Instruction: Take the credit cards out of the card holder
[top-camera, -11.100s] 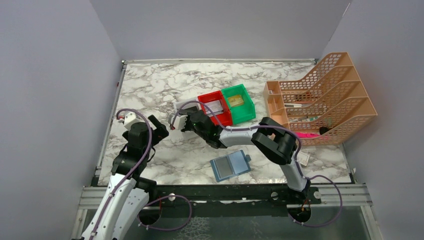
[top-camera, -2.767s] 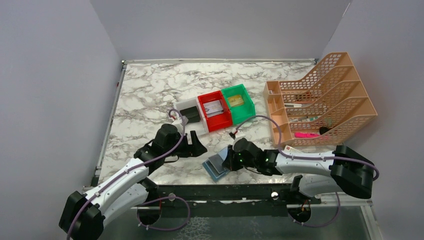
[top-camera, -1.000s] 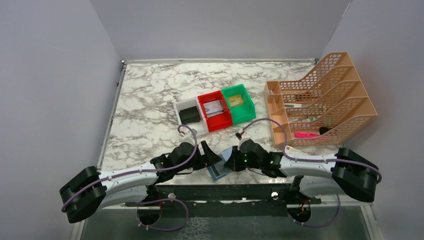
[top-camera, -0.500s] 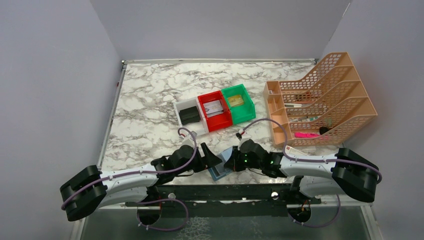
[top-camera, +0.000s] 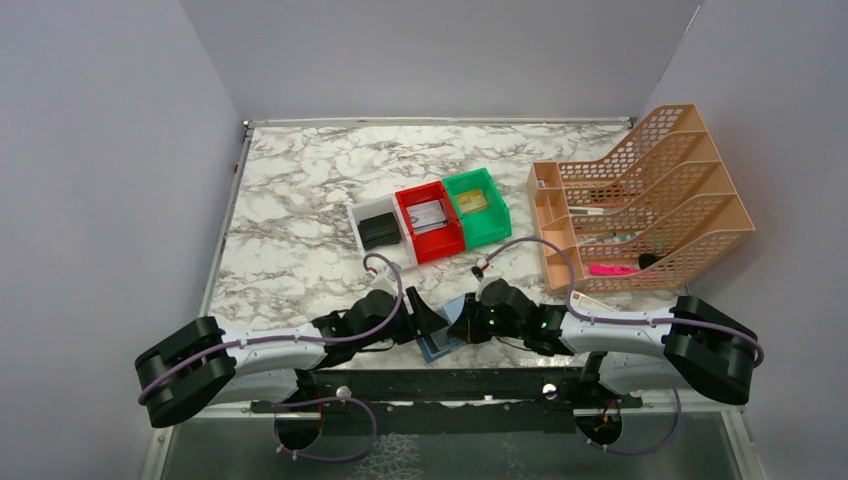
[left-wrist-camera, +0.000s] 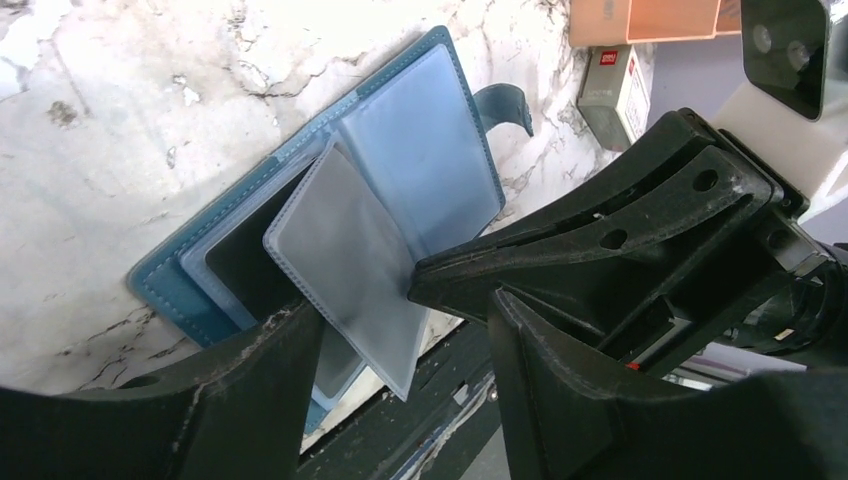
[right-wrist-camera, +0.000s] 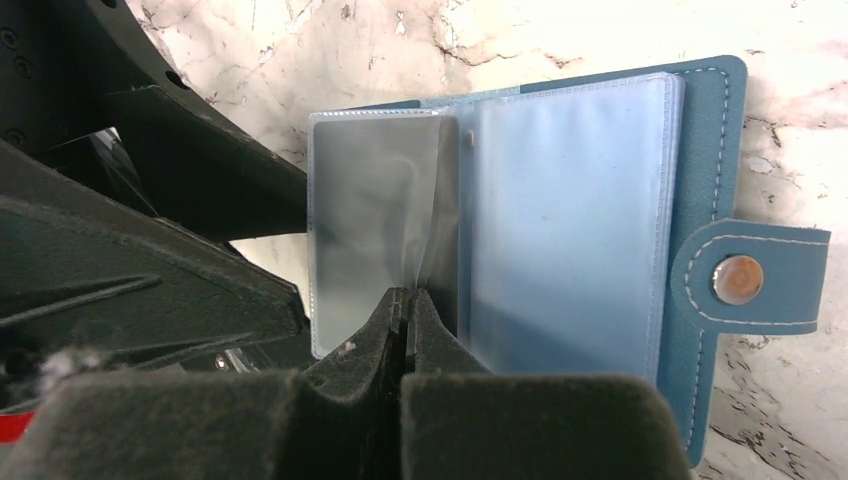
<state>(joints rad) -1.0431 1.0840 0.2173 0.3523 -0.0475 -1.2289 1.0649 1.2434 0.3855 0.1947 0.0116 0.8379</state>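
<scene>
Small white box — white brand mark on its red stripe, seemingly "deli"

From above, both pairs of jaws are covering most of the card holder. Its clouded plastic sleeves are blurring whatever is lying inside them.

Card holder: teal-blue, stitched edge, lying open and flat on the marble table at its near edge. Clear plastic sleeves inside; one sleeve stands tilted up off the stack. Snap tab unfastened, sticking out sideways.
</scene>
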